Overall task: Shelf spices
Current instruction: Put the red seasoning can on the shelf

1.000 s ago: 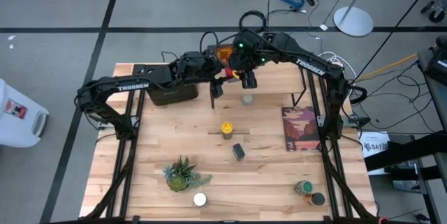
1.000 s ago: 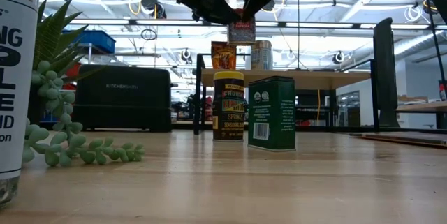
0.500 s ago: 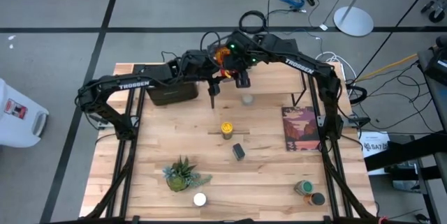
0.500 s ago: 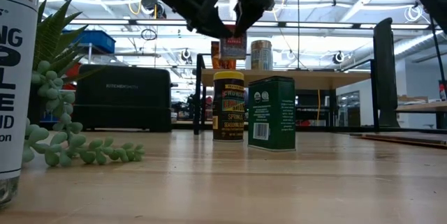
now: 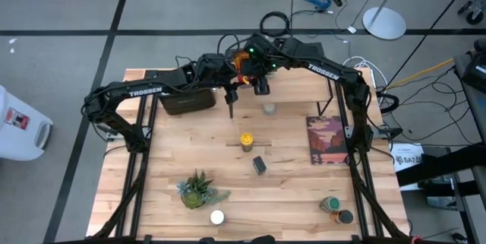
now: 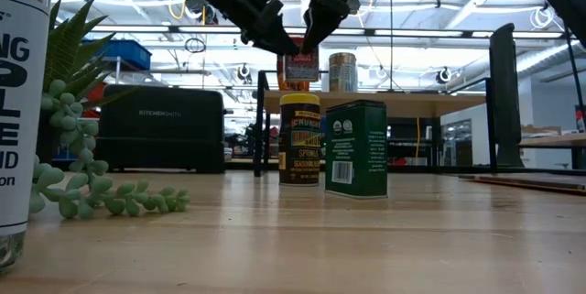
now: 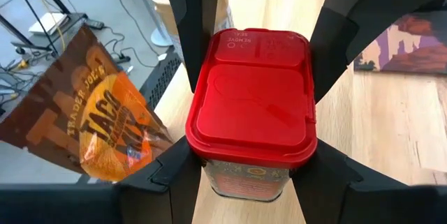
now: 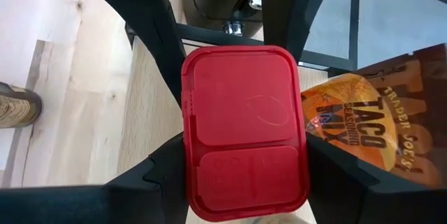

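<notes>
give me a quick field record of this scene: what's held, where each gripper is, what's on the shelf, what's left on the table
held item: red-lidded rectangular spice tin, clamped by both grippers from opposite sides
left gripper: shut on the tin, above the shelf
right gripper: shut on the tin, same spot
shelf: light wooden plank top on black wire frame; orange taco seasoning packet and a metal-lidded jar on it
table: yellow-lidded jar, dark green square tin, white-capped shaker, two jars near the right front corner
</notes>
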`<action>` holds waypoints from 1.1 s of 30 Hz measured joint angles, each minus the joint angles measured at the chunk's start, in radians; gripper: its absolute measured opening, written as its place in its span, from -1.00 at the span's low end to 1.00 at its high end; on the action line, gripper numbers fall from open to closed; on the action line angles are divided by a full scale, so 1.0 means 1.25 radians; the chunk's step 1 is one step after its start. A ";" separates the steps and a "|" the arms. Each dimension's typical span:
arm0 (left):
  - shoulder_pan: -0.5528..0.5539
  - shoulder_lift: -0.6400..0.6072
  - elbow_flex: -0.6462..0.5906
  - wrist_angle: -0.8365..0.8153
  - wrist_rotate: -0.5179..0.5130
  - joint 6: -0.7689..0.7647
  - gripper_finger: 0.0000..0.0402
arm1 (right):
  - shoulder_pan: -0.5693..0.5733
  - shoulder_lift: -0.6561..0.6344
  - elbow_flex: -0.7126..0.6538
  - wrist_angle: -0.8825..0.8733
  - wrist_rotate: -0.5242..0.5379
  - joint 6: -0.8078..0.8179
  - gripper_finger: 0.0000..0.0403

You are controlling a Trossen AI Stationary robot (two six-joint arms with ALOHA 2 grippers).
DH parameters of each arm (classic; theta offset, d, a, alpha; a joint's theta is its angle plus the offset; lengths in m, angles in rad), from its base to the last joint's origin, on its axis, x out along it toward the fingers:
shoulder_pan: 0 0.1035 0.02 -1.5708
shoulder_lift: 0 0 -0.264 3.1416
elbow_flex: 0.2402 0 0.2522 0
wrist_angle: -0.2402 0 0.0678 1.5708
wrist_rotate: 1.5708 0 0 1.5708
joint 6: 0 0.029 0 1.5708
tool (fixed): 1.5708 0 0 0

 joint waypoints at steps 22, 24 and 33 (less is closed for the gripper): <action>0.010 0.002 -0.002 -0.080 -0.034 -0.007 -0.06 | -0.014 0.000 -0.118 0.124 -0.020 0.023 0.05; 0.010 0.002 -0.001 -0.084 -0.036 -0.008 -0.06 | -0.014 -0.001 -0.124 0.131 -0.020 0.023 0.05; 0.010 0.002 -0.002 -0.088 -0.046 -0.014 0.03 | -0.015 -0.002 -0.127 0.134 -0.012 0.024 0.12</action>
